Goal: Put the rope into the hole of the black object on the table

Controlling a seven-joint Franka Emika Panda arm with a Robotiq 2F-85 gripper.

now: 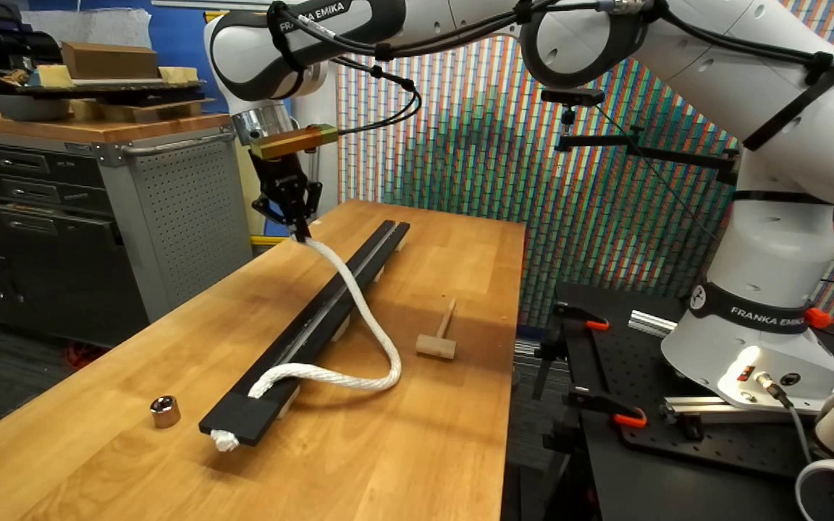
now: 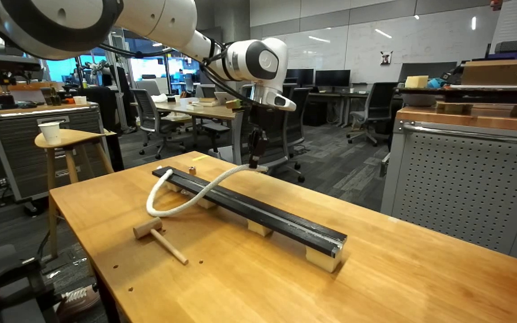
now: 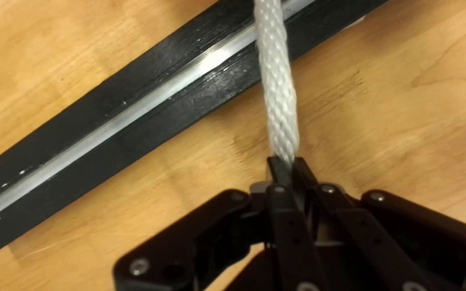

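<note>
Sideways slack could make the braided white rope [image 3: 276, 81], pinched by the black gripper [image 3: 287, 164], miss the long black bar's [image 3: 136, 140] silvery groove [image 3: 136, 111].

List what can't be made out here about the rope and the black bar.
Wrist view: the pinched stretch of the rope, hidden by the gripper.
Wrist view: both ends of the black bar, cut off by the left and top edges.
In an exterior view: any link between rope and white tuft, hidden by the bar's end.
</note>
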